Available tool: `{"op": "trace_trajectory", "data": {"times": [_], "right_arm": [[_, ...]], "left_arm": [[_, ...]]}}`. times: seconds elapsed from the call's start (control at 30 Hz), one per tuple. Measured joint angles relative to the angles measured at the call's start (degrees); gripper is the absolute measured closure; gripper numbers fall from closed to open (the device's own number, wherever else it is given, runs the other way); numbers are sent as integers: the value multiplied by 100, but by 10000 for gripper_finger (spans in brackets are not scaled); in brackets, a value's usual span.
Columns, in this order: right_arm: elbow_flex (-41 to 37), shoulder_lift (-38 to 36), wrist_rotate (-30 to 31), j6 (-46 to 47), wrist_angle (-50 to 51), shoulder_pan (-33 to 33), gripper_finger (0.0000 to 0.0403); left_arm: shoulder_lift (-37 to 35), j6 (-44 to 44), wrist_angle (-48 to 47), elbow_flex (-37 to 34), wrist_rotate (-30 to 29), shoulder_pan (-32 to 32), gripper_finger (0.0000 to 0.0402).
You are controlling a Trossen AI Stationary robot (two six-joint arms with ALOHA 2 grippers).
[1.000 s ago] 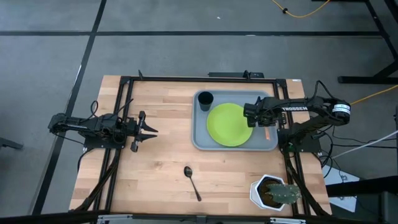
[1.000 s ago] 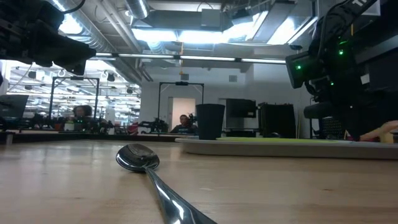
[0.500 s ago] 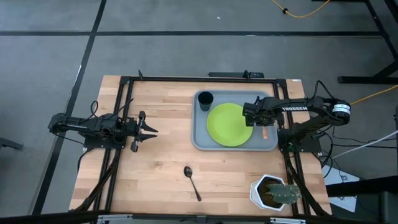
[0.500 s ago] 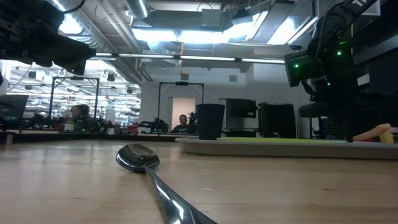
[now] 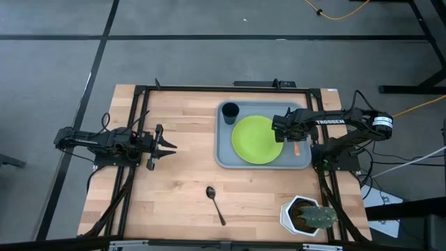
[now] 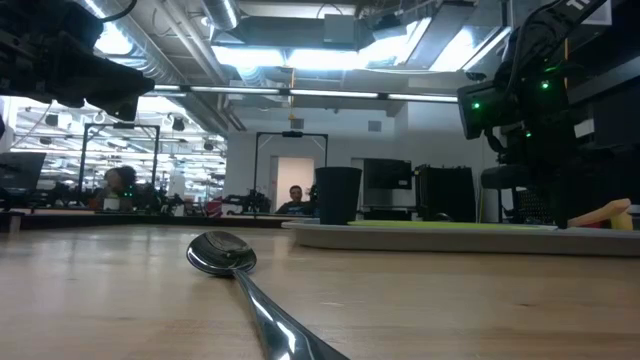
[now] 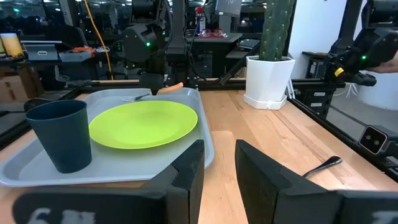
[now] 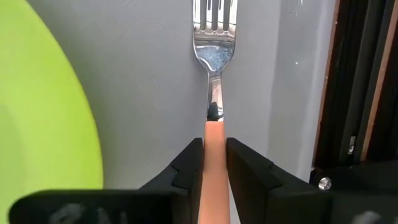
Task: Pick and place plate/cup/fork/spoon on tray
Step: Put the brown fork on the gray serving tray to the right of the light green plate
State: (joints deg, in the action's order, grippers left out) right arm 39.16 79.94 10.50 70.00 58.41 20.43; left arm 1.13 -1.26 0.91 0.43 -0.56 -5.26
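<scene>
Two on tray: the plate [image 5: 256, 139] and cup are seen on the tray [image 5: 226, 157]; the fork is held over it; the spoon [image 5: 215, 203] is left on the table [image 5: 181, 181].
Fork: it is held by the right gripper over the tray, between the plate's rim and the tray's right wall, with the silver tines pointing away from the right gripper [image 8: 213, 158]; the orange handle is flanked closely by the two fingers.
Right gripper: it is held low over the tray's right part, just beside the plate; in the right wrist view the fingers [image 8: 189, 163] are closed on the fork handle, touching it on both sides.
Plate: it is set flat in the middle of the tray, lime green, apart from the cup.
Cup: it is stood upright in the tray's far left corner.
Spoon: it is laid on bare wood near the table's front edge, well apart from the tray, bowl towards the far side.
Left gripper [image 5: 166, 146]: it is parked over the table's left part, well apart from the tray, with its fingers [image 7: 186, 171] spread apart around nothing.
Pot [image 5: 306, 215]: a white pot with a cactus is stood at the front right corner of the table.
</scene>
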Motion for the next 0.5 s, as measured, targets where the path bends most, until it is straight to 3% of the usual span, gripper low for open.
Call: {"op": "trace_trajectory", "data": {"times": [0.5], "right_arm": [[2,0,-267,24,-196,-2,326]], "left_arm": [[0,0,0,0,1,-2,319]]}}
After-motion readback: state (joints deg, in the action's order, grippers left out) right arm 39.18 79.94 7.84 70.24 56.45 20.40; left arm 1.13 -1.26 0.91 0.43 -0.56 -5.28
